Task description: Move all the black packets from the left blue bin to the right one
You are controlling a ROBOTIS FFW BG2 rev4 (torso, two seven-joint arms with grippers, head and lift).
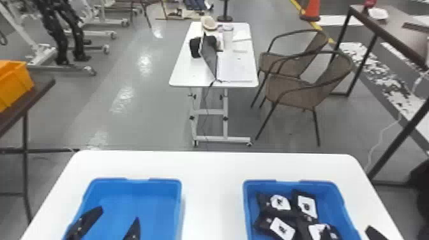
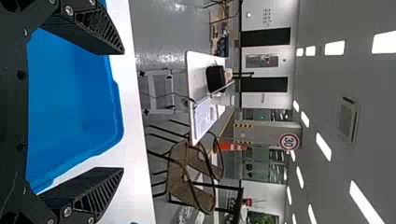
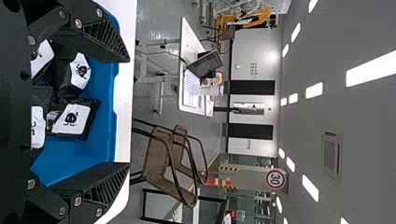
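My left gripper (image 1: 112,220) is over the left blue bin (image 1: 140,204), its two black fingers wide apart. In the left wrist view, the same gripper (image 2: 122,111) stands open with the bin's bare blue floor (image 2: 65,93) behind it. My right gripper (image 1: 349,232) is at the near part of the right blue bin (image 1: 333,199). Several black packets with white labels lie in that bin, among them one at the back (image 1: 307,206) and one at its left (image 1: 274,227). Seen from the right wrist, the gripper (image 3: 129,112) is open above a packet (image 3: 74,119), holding nothing.
Both bins stand on a white table (image 1: 212,191), with a strip of tabletop between them. Beyond it are a smaller white table (image 1: 191,75) with a laptop and two brown chairs (image 1: 292,92). An orange crate (image 1: 14,83) sits on a dark table at the left.
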